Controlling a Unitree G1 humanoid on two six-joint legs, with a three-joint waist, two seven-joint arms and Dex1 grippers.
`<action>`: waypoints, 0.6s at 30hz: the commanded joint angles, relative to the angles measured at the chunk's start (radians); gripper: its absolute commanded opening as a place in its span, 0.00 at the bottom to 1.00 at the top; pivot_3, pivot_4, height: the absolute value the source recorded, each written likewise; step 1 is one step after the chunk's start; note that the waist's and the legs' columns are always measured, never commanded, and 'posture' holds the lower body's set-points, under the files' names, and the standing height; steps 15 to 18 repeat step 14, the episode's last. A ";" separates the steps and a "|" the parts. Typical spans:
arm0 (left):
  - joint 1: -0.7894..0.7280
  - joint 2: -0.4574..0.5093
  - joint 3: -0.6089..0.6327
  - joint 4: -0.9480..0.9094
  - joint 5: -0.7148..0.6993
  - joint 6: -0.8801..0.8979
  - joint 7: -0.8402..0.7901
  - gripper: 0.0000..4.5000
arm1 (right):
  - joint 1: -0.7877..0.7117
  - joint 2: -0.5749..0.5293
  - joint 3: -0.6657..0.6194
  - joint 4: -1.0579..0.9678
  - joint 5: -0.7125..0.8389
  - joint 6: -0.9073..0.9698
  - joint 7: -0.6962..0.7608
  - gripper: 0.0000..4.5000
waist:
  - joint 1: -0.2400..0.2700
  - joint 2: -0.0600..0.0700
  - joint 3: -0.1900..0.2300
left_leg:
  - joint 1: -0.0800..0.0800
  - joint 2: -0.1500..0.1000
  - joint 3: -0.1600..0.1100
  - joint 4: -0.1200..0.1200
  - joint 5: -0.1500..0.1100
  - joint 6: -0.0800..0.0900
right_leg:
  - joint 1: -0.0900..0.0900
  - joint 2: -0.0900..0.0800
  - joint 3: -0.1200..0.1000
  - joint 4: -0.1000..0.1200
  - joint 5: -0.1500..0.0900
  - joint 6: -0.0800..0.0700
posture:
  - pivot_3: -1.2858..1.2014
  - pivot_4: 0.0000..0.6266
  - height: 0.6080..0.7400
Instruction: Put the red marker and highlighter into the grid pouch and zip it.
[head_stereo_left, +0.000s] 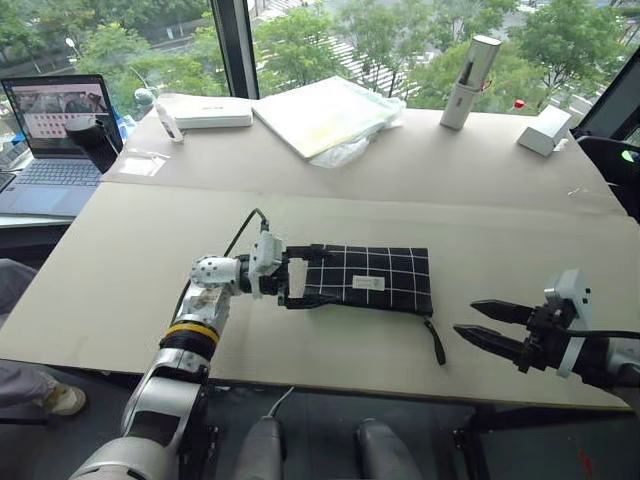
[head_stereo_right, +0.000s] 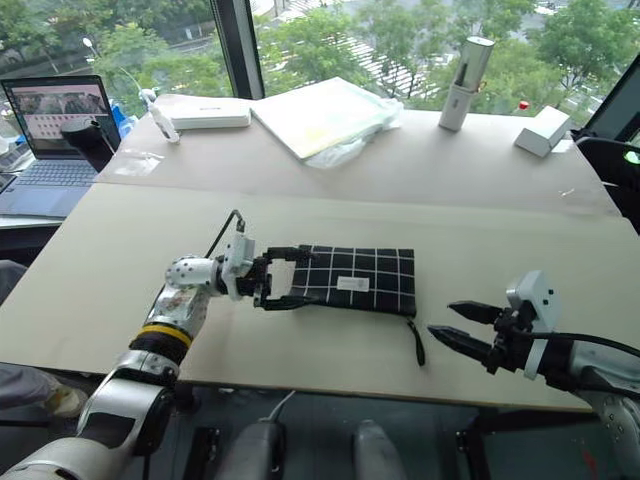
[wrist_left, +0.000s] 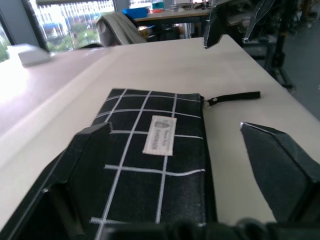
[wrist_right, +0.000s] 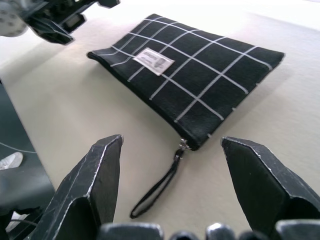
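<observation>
The grid pouch (head_stereo_left: 365, 280) is lying flat on the pale tabletop (head_stereo_left: 130, 250), white label (head_stereo_left: 368, 283) facing up, and it is looking zipped along its near edge, with the black zipper pull strap (head_stereo_left: 436, 341) trailing off the corner nearest the right gripper.

The left gripper (head_stereo_left: 299, 280) is pointing sideways at the pouch's left end. Its two black fingers are standing wide apart, one on the far side and one on the near side of that end, so the pouch's edge is sitting between them; whether either finger is touching the fabric cannot be told. In the left wrist view the pouch is stretching straight out from between the fingers (wrist_left: 82, 165), label (wrist_left: 160, 134) in the middle, strap (wrist_left: 234, 96) at the far corner.

The right gripper (head_stereo_left: 478, 323) is hovering near the front edge of the table, well apart from the pouch, its fingers spread and gripping nothing. In the right wrist view the strap (wrist_right: 159, 186) is lying just ahead, between the two fingers (wrist_right: 100, 175), with the pouch's corner beyond it.

Well beyond both grippers, a laptop (head_stereo_left: 55, 140), a white box (head_stereo_left: 212, 112), a plastic-wrapped pad (head_stereo_left: 322, 115) and a silver cylinder (head_stereo_left: 469, 81) are sitting along the far side.
</observation>
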 joint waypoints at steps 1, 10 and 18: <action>0.090 0.073 0.103 -0.293 -0.099 0.368 0.236 0.99 | -0.048 0.002 -0.008 0.075 -0.019 -0.055 0.013 0.78 | -0.005 0.000 0.000 | 0.000 0.000 0.000 0.000 0.000 0.000 | 0.000 0.000 0.000 0.000 0.000 0.000 | 0.52 0.24 0.98; 0.346 0.162 0.338 -0.518 -0.168 0.563 0.497 0.99 | -0.175 0.085 0.078 0.320 -0.115 -0.156 -0.010 0.78 | -0.004 0.000 0.000 | 0.001 0.000 0.000 0.000 0.000 0.000 | 0.001 0.000 -0.002 0.000 0.000 -0.001 | 0.52 0.24 0.98; 0.403 0.150 0.389 -0.554 -0.187 0.559 0.552 0.99 | -0.214 0.092 0.099 0.392 -0.145 -0.189 0.001 0.78 | 0.001 0.000 0.000 | 0.001 0.000 0.000 0.000 0.001 -0.001 | 0.001 0.000 -0.002 0.000 0.000 -0.001 | 0.52 0.24 0.98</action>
